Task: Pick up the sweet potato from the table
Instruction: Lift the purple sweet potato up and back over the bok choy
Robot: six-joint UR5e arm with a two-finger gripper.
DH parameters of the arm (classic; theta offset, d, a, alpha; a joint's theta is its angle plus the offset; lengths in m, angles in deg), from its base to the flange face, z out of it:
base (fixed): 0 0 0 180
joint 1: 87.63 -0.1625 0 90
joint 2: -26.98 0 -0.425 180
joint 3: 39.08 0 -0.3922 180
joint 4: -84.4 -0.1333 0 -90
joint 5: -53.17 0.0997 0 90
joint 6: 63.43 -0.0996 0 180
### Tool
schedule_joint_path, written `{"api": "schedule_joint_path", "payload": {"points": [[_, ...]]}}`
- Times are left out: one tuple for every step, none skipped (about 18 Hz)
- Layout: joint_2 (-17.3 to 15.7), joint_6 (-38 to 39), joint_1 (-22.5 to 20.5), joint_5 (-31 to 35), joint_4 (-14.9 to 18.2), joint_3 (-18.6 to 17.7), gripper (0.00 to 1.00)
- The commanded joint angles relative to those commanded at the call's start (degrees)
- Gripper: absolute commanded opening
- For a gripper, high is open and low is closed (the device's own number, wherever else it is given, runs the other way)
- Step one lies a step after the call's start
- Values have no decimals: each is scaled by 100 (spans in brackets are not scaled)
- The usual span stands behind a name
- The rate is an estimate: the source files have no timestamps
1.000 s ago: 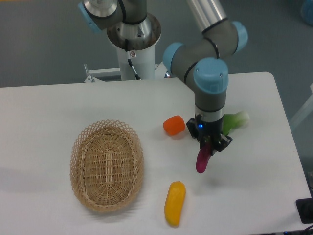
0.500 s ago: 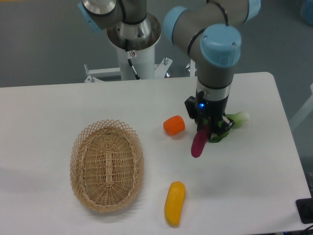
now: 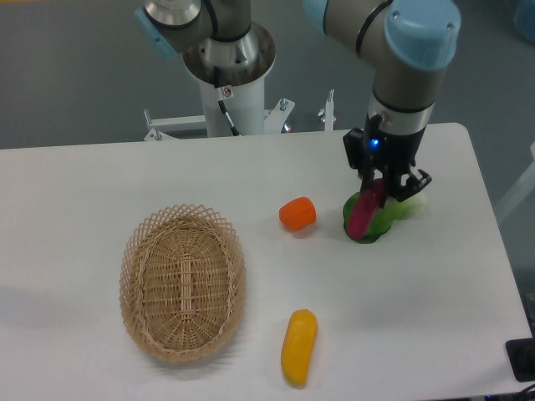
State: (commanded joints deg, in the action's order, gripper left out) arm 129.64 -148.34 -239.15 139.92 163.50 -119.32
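My gripper [image 3: 382,189] is shut on the upper end of the magenta-purple sweet potato [image 3: 364,214]. The sweet potato hangs tilted from the fingers, lifted clear above the white table [image 3: 251,175], in front of a green vegetable. The arm reaches down from the upper right, with its blue-capped wrist above the gripper.
A green and white toy vegetable [image 3: 393,214] lies on the table behind the held sweet potato. A short round orange piece [image 3: 298,214] lies to the left. A longer yellow-orange piece [image 3: 299,346] lies near the front. A wicker basket [image 3: 182,281] stands at the left.
The gripper has risen and moved up and to the right, carrying the sweet potato off the table. The other objects have not moved.
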Motion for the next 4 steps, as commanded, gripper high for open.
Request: {"api": "schedule_joint_path", "payload": {"points": [[0, 0, 0, 0, 0, 18, 34], [0, 0, -9, 9, 0, 35, 34], [0, 0, 0, 9, -17, 53, 34], [0, 0, -9, 9, -9, 88, 34]]}}
